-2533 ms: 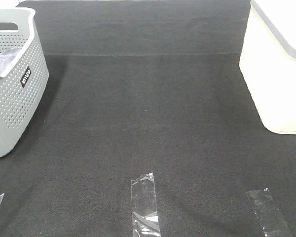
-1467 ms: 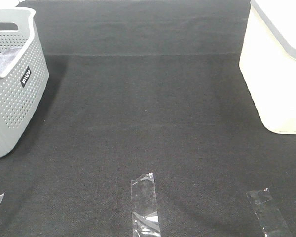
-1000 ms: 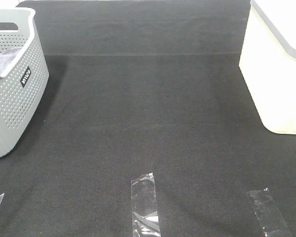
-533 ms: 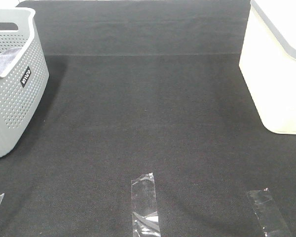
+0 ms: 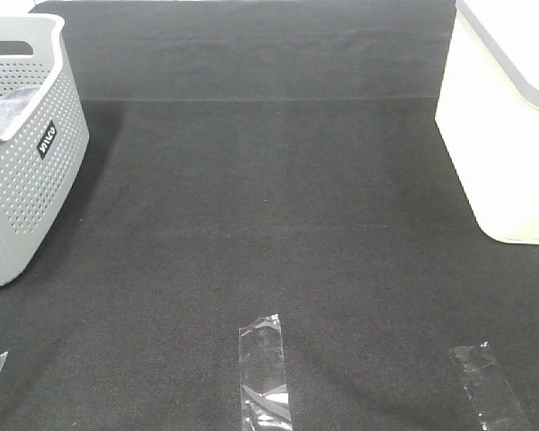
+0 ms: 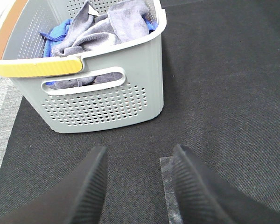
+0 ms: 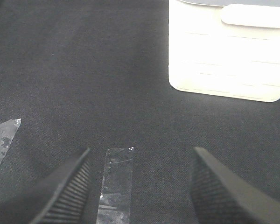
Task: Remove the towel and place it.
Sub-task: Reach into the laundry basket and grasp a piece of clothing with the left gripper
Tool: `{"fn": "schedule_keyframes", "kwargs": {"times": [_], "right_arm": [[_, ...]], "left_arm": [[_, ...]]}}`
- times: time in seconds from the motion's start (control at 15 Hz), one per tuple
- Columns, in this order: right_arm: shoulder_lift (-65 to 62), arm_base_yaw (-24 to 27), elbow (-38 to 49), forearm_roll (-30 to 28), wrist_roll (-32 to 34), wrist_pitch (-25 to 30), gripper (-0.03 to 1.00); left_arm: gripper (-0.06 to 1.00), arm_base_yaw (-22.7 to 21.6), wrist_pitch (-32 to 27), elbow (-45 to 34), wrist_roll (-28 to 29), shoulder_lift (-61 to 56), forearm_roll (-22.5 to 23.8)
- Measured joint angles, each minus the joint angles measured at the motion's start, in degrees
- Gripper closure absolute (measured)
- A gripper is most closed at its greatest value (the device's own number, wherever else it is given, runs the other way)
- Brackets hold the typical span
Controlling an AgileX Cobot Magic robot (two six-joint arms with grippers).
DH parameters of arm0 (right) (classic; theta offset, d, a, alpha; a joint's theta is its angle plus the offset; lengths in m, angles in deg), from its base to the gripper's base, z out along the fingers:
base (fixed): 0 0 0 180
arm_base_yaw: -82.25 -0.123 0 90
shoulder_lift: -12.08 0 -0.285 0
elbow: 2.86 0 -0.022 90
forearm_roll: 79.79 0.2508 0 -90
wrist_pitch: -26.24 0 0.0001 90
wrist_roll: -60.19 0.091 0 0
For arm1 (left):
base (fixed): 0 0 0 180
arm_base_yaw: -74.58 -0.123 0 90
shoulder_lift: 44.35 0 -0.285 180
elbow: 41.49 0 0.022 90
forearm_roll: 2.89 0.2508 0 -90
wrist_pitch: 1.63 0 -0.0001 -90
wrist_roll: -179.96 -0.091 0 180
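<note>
The large grey-lavender microfibre towel [image 6: 102,28] lies crumpled inside the grey perforated plastic basket [image 6: 107,107], heaped over a small bright blue cloth [image 6: 51,39]. It was probably dropped there loose, ready to be pulled out. Its folds are soft and bunched, and one corner pokes above the rim. The left gripper [image 6: 139,154] hangs just short of the basket, jaws apart and empty, seemingly lined up for a reach. The right gripper [image 7: 141,156], jaws likewise apart, faces the white plastic box [image 7: 228,60] across the black cloth-covered surface [image 5: 269,206], well apart from the towel.
</note>
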Motion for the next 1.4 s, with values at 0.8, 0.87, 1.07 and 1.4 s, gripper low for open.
{"fn": "schedule_keyframes", "kwargs": {"times": [0.8,0.87,1.07,1.4], "right_arm": [[0.0,0.0,0.0,0.0,0.0,0.0,0.39],[0.0,0.0,0.0,0.0,0.0,0.0,0.39],[0.0,0.0,0.0,0.0,0.0,0.0,0.39],[0.0,0.0,0.0,0.0,0.0,0.0,0.39]], "left_arm": [[0.5,0.0,0.0,0.0,0.0,0.0,0.0],[0.5,0.0,0.0,0.0,0.0,0.0,0.0],[0.5,0.0,0.0,0.0,0.0,0.0,0.0],[0.5,0.0,9.6,1.7,2.5,11.2,12.7]]}}
